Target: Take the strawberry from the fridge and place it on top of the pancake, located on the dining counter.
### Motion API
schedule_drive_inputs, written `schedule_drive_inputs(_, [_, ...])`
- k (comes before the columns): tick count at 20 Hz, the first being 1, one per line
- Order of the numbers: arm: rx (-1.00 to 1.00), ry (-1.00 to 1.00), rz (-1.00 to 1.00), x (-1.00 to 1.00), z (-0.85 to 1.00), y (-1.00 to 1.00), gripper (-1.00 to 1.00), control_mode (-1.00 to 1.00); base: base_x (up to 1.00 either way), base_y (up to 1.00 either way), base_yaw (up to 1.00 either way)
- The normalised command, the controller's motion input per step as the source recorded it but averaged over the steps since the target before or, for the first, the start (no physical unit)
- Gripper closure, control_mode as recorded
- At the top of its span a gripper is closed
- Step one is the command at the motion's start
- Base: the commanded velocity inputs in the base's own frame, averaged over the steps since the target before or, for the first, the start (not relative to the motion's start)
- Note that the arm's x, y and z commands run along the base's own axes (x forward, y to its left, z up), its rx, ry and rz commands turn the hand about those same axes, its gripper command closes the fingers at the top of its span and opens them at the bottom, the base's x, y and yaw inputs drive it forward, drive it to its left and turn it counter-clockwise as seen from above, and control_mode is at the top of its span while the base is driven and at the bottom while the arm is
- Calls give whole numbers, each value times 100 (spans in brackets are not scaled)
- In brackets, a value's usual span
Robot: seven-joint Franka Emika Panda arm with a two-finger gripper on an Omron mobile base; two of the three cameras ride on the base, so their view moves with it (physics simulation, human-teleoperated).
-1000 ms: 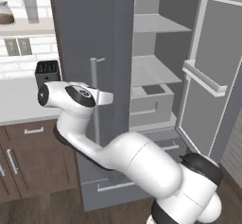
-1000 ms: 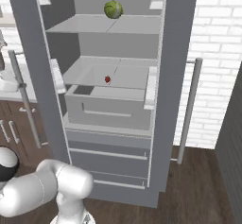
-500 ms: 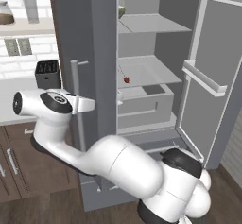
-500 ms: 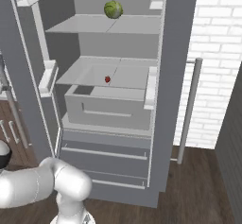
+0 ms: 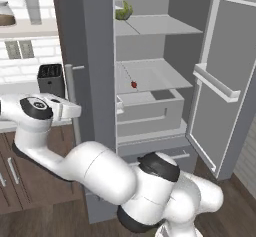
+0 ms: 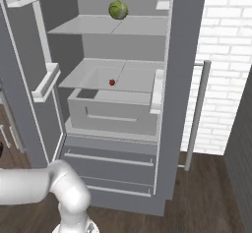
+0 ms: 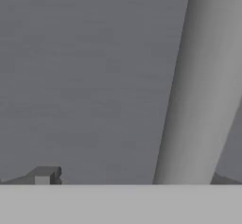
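Nearest, the hand view has the pincer with its two dark tips spread wide. The left door's silver bar handle runs up between them, closer to the right tip, and I see no tip pressing on it. Over the last second the jaws have come apart from that bar, and the left door of the fridge has swung further out, so the inside now stands open from both sides. I judge the door-opening step finished, and the way in to the fruit is free. The left base view shows what the hand view cannot: the white arm bent far to the left with its hand at the handle, beside a dark toaster on the wall counter. Deeper in, the strawberry lies alone on the middle shelf above the open drawer, untouched and well apart from the hand. The right base view gives it head-on, near the shelf's middle. Farthest and highest, a green leafy ball sits on the upper shelf.
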Motion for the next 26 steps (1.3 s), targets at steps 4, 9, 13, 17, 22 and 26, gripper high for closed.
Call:
schedule_drive_inputs(4, [0, 0, -18, -66, 0, 16, -100, -100, 0, 0, 0])
schedule_drive_inputs(9, [0, 0, 0, -89, 0, 10, -100, -100, 0, 0, 0])
schedule_drive_inputs(13, [2, 0, 2, -54, 0, 23, -100, -100, 0, 0, 0])
schedule_drive_inputs(17, [32, -1, 34, -100, 0, -74, -100, -100, 0, 0, 0])
schedule_drive_inputs(22, [57, 0, 40, -100, 10, -89, -100, -100, 0, 0, 0])
schedule_drive_inputs(26, [59, 5, 40, -91, 1, -71, -100, -100, 0, 0, 0])
